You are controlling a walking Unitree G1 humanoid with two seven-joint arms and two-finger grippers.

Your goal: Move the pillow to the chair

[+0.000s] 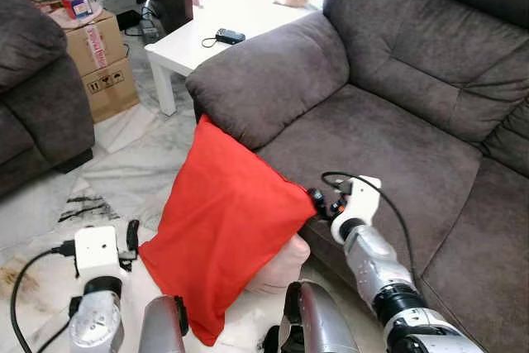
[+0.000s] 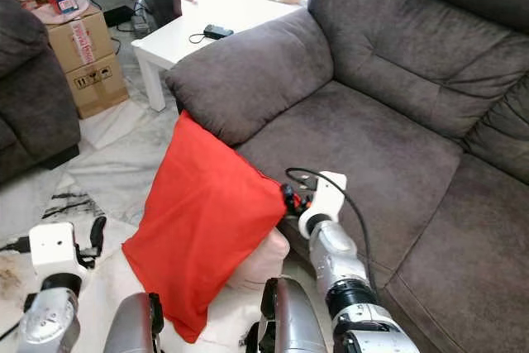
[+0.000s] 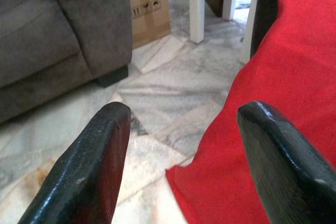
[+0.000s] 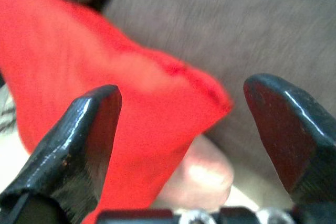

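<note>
Both claws gape, holding nothing: left claw (image 3: 181, 156) beside the red fabric pillow (image 1: 219, 229), which leans on the grey sofa's front edge (image 1: 331, 245), floor below; right claw (image 4: 184, 135) straddles its corner. Gripping only loose cover could let it slip.

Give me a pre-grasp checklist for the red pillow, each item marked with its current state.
1. Right gripper open: ok.
2. Red fabric pillow corner between the right fingers: ok.
3. Left gripper open: ok.
4. Left gripper touching pillow: not ok; it sits beside the pillow's edge.
5. Pillow free of the grey fabric sofa: not ok; it leans against the armrest.
6. Pillow resting on the marble floor: cannot tell.
</note>
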